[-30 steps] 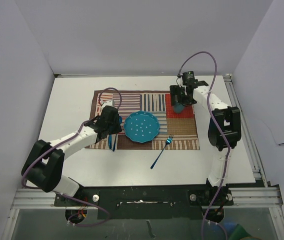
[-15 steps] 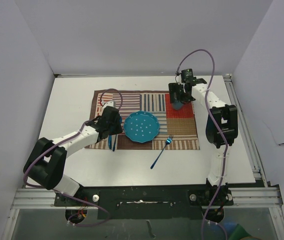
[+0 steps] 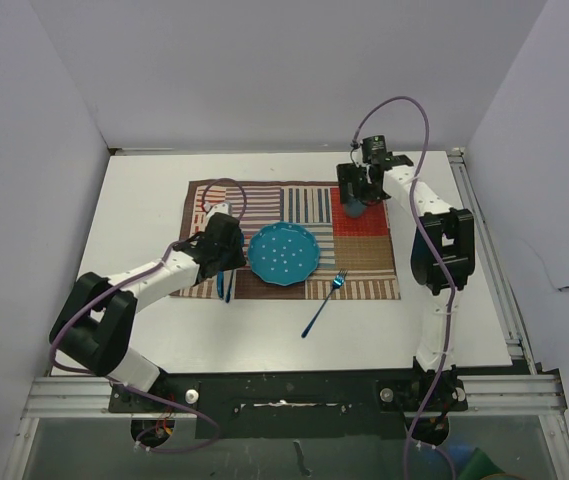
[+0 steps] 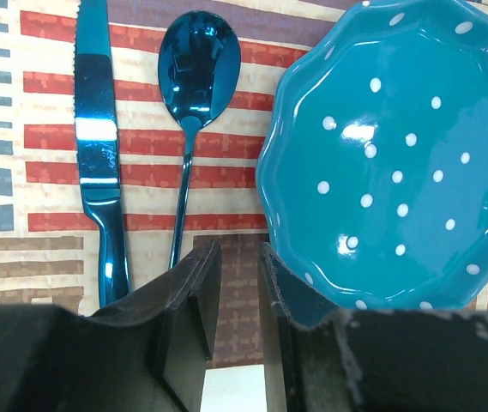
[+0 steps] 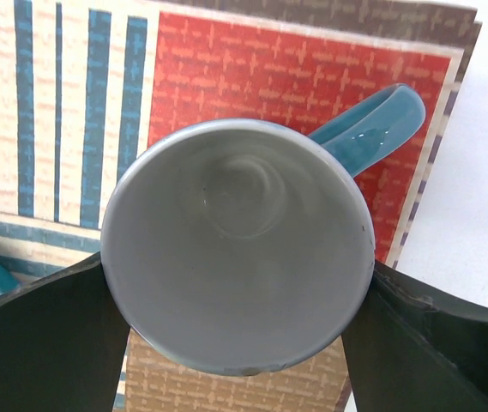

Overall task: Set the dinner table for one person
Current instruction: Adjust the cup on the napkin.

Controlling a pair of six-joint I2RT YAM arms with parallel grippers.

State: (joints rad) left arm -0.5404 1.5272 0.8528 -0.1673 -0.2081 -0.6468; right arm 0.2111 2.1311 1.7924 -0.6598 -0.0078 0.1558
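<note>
— So, how do the arms sit?

— Left arm reaches low from the near left corner of the dinner table [image 3: 144, 190], elbow bent, its wrist over the left part of the striped mat [image 3: 364, 262]. The left gripper [image 4: 239, 249] is down close to the cloth, jaws a narrow slit apart with nothing between them.

— And the other one?

— Right arm stands tall along the right edge and folds back inward, wrist pointing down. The right gripper [image 3: 356, 200] clamps a teal mug [image 5: 237, 249] by the rim, one finger on each side. The mug is upright over the mat's red patch, toward the far right corner, handle aimed at that corner. Whether its base touches the cloth cannot be told.

— Which way does the table run?

— Long axis left to right, rails showing on the right and near edges. The mat lies square to it, nearer the far edge.

— Cutlery?

— A knife [image 4: 98, 146] and spoon [image 4: 194, 86] lie parallel just left of the dotted plate [image 3: 283, 252]. A fork [image 3: 322, 305] lies slantwise, tines on the mat, handle out on bare tabletop toward the near edge.
</note>
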